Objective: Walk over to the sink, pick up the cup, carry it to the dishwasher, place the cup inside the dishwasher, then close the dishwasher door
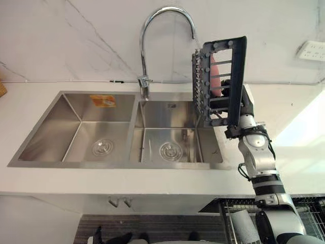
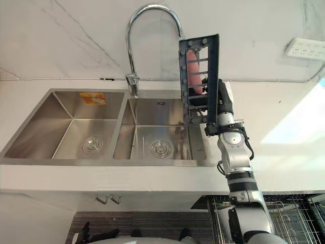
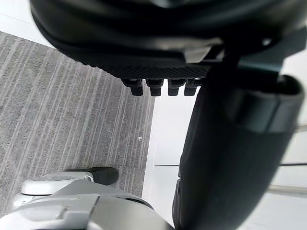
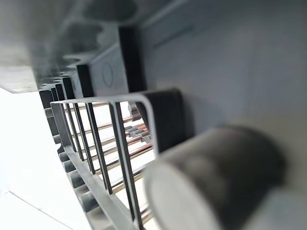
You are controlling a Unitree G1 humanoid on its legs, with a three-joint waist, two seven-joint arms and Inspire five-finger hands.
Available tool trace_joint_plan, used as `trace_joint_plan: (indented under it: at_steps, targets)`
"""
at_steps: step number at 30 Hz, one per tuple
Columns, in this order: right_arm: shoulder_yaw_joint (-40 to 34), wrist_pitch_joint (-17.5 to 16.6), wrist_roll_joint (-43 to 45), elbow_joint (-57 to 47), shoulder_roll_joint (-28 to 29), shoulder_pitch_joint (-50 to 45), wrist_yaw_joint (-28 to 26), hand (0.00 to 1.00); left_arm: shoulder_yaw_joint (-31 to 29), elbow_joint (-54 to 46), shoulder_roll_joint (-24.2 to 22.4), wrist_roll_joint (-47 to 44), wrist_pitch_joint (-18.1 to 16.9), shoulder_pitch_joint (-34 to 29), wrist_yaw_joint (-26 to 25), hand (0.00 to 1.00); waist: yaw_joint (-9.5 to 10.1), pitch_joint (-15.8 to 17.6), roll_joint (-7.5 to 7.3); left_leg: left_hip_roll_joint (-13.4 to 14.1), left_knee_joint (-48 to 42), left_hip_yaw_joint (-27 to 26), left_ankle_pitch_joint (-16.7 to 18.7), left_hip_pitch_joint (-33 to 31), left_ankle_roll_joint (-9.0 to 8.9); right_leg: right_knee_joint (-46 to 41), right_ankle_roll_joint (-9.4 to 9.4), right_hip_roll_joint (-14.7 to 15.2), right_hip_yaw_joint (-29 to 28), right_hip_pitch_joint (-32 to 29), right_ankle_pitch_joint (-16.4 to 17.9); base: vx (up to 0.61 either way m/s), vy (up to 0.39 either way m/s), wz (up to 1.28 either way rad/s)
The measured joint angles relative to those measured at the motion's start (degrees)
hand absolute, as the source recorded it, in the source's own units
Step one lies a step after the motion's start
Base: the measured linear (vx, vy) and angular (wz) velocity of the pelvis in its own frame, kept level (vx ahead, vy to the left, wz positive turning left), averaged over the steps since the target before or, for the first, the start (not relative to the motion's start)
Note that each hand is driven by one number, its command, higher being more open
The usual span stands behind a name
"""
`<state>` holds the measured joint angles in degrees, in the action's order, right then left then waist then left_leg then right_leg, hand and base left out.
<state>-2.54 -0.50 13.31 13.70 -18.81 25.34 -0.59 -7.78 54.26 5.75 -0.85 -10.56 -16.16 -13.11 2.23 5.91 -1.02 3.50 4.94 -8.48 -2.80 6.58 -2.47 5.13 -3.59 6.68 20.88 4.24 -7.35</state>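
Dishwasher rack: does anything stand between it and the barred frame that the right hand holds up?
The right hand holds the barred frame over the right basin; the counter's front strip lies between it and the rack lower down.

A double sink (image 1: 109, 164) is set into the surface (image 1: 294, 112), its two basins side by side, each with a drain in its floor. The faucet (image 1: 144, 46) rises at the far rim, behind the divider between the basins, and arches to the right. A barred rack (image 1: 237, 81) stands upright above the right basin's right edge, at the right hand (image 2: 224, 109). A wall socket (image 1: 311, 51) sits at the far right. A wire basket (image 2: 294, 218) lies at the near right, below the surface's near edge.
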Motion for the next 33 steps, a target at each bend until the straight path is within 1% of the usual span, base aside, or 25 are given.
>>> trace_joint_plan:
  at_steps: [3, 6, 8, 11, 15, 18, 22, 24, 27, 29, 33]
  targets:
    - [0.1, 0.3, 1.5, -1.5, 0.6, -1.0, -0.5, 0.00, -0.4, -0.1, 0.0, 0.0, -0.3, 0.2, -0.2, 1.00, -0.12, -0.1, -0.25, 0.1, 0.0, -0.1, 0.2, 0.2, -0.09, -0.1, -0.06, -0.1, -0.1, 0.1, 0.0, 0.05, 0.003, -0.05]
    - [2.3, 1.1, 3.5, -6.3, 3.3, -4.2, -3.0, 0.00, -0.8, -0.1, -0.1, -0.2, -1.2, 0.3, -0.6, 1.00, -0.25, -0.1, -0.62, 0.3, 0.0, -0.5, 0.5, 0.4, -0.14, 0.1, -0.10, -0.2, -0.4, 0.1, 0.1, 0.00, -0.001, -0.07]
    - [7.9, 3.2, 3.4, -8.4, 3.7, -6.4, -6.0, 0.00, -0.9, 0.0, 0.0, -0.3, -1.2, 0.4, -0.8, 1.00, -0.16, 0.0, -0.82, 0.6, -0.1, -0.9, 0.6, 0.5, -0.13, 0.1, -0.05, -0.5, -1.1, 0.0, 0.1, -0.02, -0.013, -0.09]
    - [14.6, 5.2, 3.3, -10.2, 4.6, -7.8, -9.5, 0.00, -0.9, 0.0, 0.0, -0.4, -1.2, 0.7, -0.8, 1.00, 0.39, 0.0, -0.94, 1.1, -0.1, -1.1, 0.7, 0.4, -0.24, 0.1, 0.10, -1.0, -1.3, -0.1, 0.2, -0.02, -0.024, -0.04]
    - [18.4, 5.5, 3.3, -14.9, 6.0, -8.2, -10.7, 0.00, -1.0, 0.2, -0.1, -1.7, -1.2, 1.1, -1.0, 1.00, 1.77, 0.1, -1.25, 1.6, -0.1, -0.9, 0.6, 0.3, -0.68, 0.1, 0.42, -1.6, -1.2, -0.2, 0.4, -0.01, -0.014, 0.01]
    - [18.4, 5.4, 3.4, -19.4, 7.0, -8.2, -9.8, 0.00, -1.0, 0.6, -0.1, -2.5, -1.2, 1.0, -1.7, 1.00, 1.75, 0.1, -1.28, 1.7, -0.1, -0.8, 0.6, 0.1, -0.75, 0.1, 0.51, -1.6, -1.0, -0.3, 0.4, 0.00, -0.004, 0.01]
    - [17.0, 4.5, 3.6, -21.5, 8.0, -8.2, -5.4, 0.00, -0.9, 1.3, 0.1, -2.5, -1.2, 1.0, -2.0, 1.00, 1.55, 0.0, -1.48, 1.6, -0.1, -1.0, 0.6, 0.1, -0.78, 0.1, 0.51, -1.6, -1.3, -0.5, 0.4, 0.01, 0.004, -0.02]
    - [15.2, 4.1, 4.7, -21.4, 7.9, -10.7, -3.2, 0.00, -0.9, 1.4, 0.2, -2.6, -1.2, 1.1, -2.0, 1.00, 1.58, 0.0, -1.63, 1.6, -0.1, -1.4, 0.7, 0.1, -0.71, 0.1, 0.48, -1.6, -1.4, -0.5, 0.5, 0.01, 0.011, -0.03]
    - [13.5, 4.1, 4.7, -20.7, 7.7, -14.8, -1.2, 0.00, -0.8, 1.6, 0.3, -2.6, -1.2, 1.0, -2.0, 1.00, 1.40, 0.0, -1.64, 1.5, -0.1, -1.8, 0.8, 0.3, -0.66, 0.1, 0.40, -1.5, -1.7, -0.5, 0.5, 0.01, 0.013, -0.06]
    - [10.9, 4.1, 4.7, -19.3, 7.6, -18.1, 0.5, 0.00, -0.8, 1.7, 0.3, -2.6, -1.4, 0.9, -2.0, 1.00, 0.83, 0.2, -1.66, 1.4, -0.1, -2.1, 0.9, 0.5, -0.66, 0.1, 0.34, -1.5, -2.0, -0.5, 0.6, 0.01, 0.009, -0.07]
    - [6.0, 4.1, 4.5, -19.0, 7.0, -20.6, 3.1, 0.00, -0.8, 1.7, 0.4, -2.6, -1.6, 0.7, -2.0, 1.00, -0.29, 0.8, -1.53, 1.4, -0.1, -2.7, 1.1, 0.6, -0.68, 0.1, 0.34, -1.5, -2.5, -0.8, 0.6, 0.00, 0.003, -0.09]
